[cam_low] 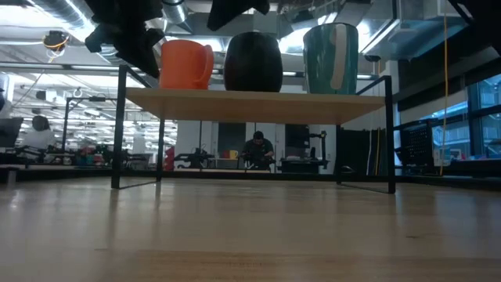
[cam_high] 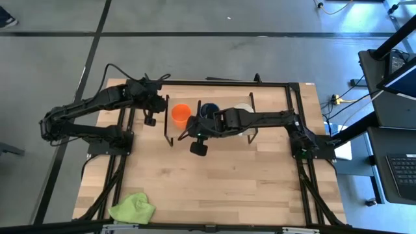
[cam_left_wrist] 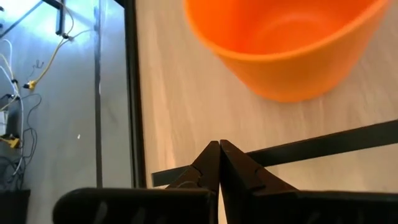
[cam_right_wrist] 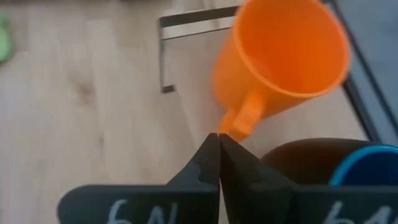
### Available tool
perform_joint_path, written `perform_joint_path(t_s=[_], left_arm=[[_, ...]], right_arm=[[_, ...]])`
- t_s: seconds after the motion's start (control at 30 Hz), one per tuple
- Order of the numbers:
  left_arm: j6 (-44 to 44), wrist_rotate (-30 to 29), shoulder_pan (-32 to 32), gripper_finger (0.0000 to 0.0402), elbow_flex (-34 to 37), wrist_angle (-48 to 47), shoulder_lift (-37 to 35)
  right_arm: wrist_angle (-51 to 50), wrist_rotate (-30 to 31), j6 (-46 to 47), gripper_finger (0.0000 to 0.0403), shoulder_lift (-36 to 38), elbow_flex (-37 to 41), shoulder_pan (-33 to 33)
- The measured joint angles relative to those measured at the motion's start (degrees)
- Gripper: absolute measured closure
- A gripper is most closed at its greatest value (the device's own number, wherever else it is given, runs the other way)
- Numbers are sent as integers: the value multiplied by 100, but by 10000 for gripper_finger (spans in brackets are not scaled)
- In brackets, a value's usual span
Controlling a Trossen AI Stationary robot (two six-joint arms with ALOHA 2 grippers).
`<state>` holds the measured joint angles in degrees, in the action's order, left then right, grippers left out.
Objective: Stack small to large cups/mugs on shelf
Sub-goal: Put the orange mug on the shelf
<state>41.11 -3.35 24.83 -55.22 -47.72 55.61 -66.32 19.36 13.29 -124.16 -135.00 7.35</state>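
Worktop (cam_high: 214, 175): light wood, carrying the shelf (cam_low: 250, 103) toward the 12 o'clock edge in the high view.

Shelf: all three mugs stand on it in a row. White mug (cam_low: 332, 59) at the 3 o'clock end, dark blue mug (cam_low: 253, 63) in the middle, orange mug (cam_low: 185, 65) at the 9 o'clock end. Order runs small to large along the board; judged complete, or in its closing step.

Right tool (cam_right_wrist: 219, 144): fingers pressed together, holding nothing, tips just beside the orange mug's handle, above the blue mug.

Left tool (cam_left_wrist: 219, 152): fingers pressed together, empty, near the shelf's 9 o'clock end, just outside the orange mug.

Next move, as judged: both arms lift clear and retreat. The right arm lies across the shelf over the white and blue mugs; any sideways sweep could clip a rim or the orange handle. Rise first, then withdraw.

Other items: lime-green cloth (cam_high: 133, 208) at the worktop's 7 o'clock corner, well apart, no obstruction.
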Motion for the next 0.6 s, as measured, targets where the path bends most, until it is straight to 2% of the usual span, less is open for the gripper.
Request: perform_joint_path(t_s=[0.17, 0.37, 0.6], left_arm=[[8, 155, 146, 396, 0, 96, 0], [128, 170, 237, 400, -1, 107, 36], [160, 446, 355, 400, 0, 279, 34]], right_arm=[[-3, 456, 33, 401, 1, 0, -8], [-2, 496, 257, 402, 2, 0, -75], [0, 497, 662, 402, 4, 0, -167]])
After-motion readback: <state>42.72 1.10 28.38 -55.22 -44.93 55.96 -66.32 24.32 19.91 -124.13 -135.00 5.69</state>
